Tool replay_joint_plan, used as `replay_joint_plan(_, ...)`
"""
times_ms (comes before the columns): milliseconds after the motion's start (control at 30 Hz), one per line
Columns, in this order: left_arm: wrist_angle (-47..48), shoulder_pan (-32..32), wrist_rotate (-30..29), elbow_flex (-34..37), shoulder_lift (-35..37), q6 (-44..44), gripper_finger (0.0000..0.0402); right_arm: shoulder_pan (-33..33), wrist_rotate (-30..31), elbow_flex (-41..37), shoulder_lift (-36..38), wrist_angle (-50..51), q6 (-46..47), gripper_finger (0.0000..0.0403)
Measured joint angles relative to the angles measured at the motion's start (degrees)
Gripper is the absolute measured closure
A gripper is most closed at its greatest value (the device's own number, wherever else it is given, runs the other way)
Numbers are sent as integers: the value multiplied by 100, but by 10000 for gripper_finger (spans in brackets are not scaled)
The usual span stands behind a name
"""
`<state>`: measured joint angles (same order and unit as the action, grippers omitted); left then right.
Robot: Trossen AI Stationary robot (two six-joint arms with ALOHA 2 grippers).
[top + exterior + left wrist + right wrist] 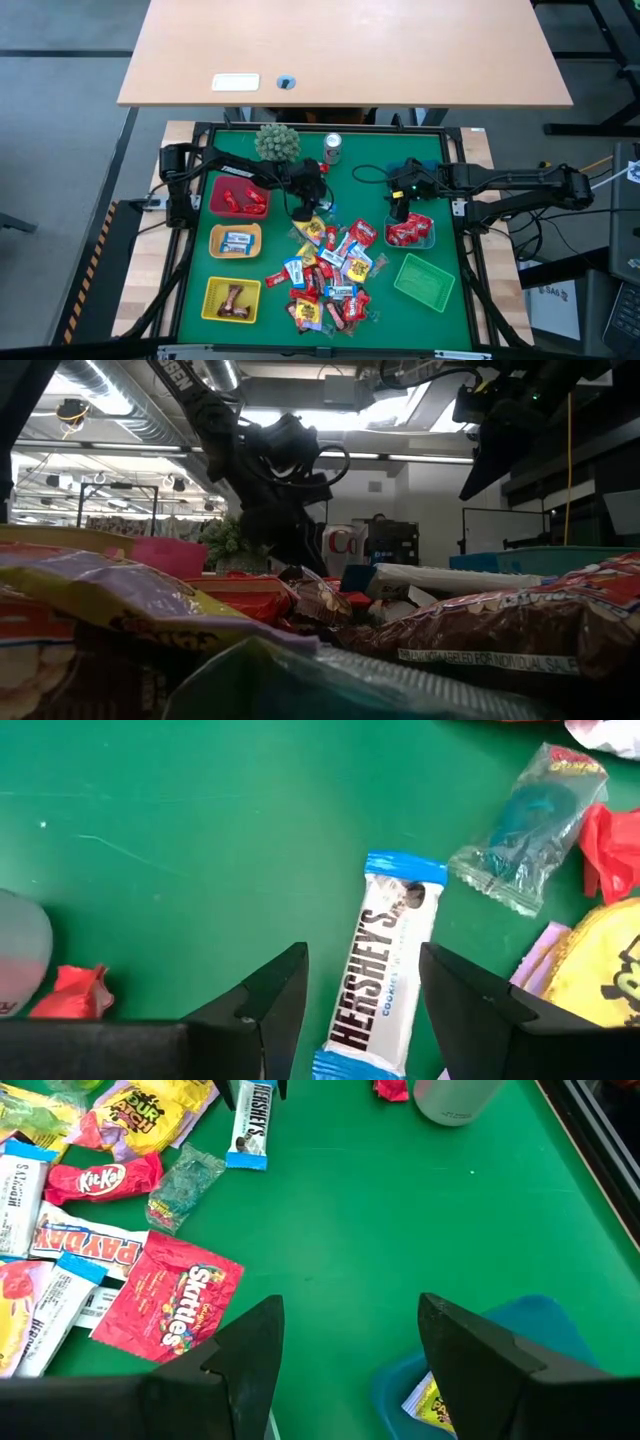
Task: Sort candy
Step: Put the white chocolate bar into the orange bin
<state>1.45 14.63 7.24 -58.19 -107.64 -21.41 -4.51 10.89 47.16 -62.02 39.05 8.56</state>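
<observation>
Left gripper [362, 1005] open, astride Hershey's bar [378, 975] on green mat [180, 850], not clamped. Right gripper [348, 1355] open (empty) above blue basket [520, 1330].

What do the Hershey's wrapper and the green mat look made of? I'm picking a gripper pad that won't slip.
Hershey's wrapper: looks like thin plastic film, white with blue ends, smooth and slightly glossy, with crimped ends. It lies between the open fingers of the left gripper.
Green mat: seems a matte felt or rubbery sheet, showing faint scuff lines and no glare. Which one can't be told.
</observation>
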Motion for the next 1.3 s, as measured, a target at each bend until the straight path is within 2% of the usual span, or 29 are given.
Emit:
replay_joint_plan(367, 28, 11, 62, -11, -347, 309, 229, 0, -4, 3, 0, 0, 0, 172)
replay_joint_plan(567, 56, -37, 29, -11, -354, 344, 270, 0, -4, 2, 0, 0, 2, 172)
replay_joint_plan(800, 62, -138, -88, -5, -301, 893, 314, 0, -2, 3, 0, 0, 1, 172)
replay_joint_plan(1300, -37, -149, 0, -142, -157, 1982, 317, 0, -2, 4, 2, -7, 0, 172)
